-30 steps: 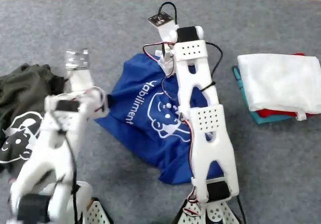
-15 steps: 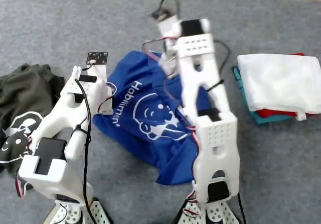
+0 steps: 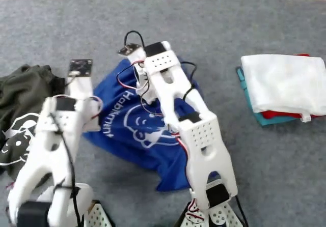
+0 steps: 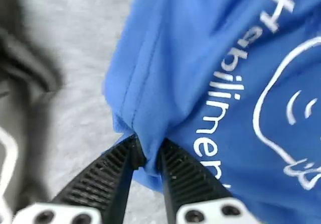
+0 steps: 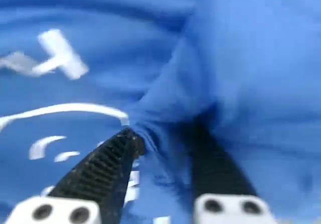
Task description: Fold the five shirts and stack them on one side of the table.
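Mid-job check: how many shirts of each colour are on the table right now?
Blue printed shirt, unfolded: 1
Dark olive crumpled shirt: 1
White folded shirt: 1
Red folded shirt: 1
Teal folded shirt: 1
Total: 5

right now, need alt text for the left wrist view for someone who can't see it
The left gripper pinches a bunched edge of the blue shirt between its black ridged fingers. The shirt bears white print and lies on the grey table, with a dark shirt beside it.
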Available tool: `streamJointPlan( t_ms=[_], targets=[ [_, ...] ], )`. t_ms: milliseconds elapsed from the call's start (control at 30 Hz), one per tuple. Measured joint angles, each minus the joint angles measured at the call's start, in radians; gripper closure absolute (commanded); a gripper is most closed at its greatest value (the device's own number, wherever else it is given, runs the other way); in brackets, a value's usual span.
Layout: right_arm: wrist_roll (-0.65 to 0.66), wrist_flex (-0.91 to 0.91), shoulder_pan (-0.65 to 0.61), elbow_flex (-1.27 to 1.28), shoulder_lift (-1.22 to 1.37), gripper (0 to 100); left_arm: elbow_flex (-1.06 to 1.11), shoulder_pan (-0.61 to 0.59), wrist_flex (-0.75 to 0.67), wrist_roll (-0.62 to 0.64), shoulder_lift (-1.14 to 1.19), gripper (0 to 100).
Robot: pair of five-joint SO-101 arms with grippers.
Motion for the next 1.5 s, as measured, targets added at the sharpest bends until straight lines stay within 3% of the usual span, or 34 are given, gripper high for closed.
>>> streamJointPlan(
  t_ms=[233,467,800,1033,1300,1500],
  targets=[
    [0.0,0.097,0.087,-0.157,0.031,98.4,-0.003,-0.161,0.187,-0.11,-0.129,97],
    [0.0,0.114,0.258,-0.229,0.029,98.3,0.014,-0.247,0.296,-0.233,-0.144,97],
    [0.107,0.115,0.502,-0.138,0.029,98.0,0.078,-0.327,0.319,-0.465,-0.144,97],
    [0.137,0.117,0.586,-0.138,0.029,97.8,0.084,-0.328,0.319,-0.497,-0.144,95],
    [0.233,0.115,0.618,-0.135,-0.061,72.4,0.08,-0.339,0.364,-0.502,-0.147,78],
    [0.241,0.115,0.618,-0.135,-0.218,70.5,-0.04,-0.339,0.427,-0.502,-0.147,78]
  ],
)
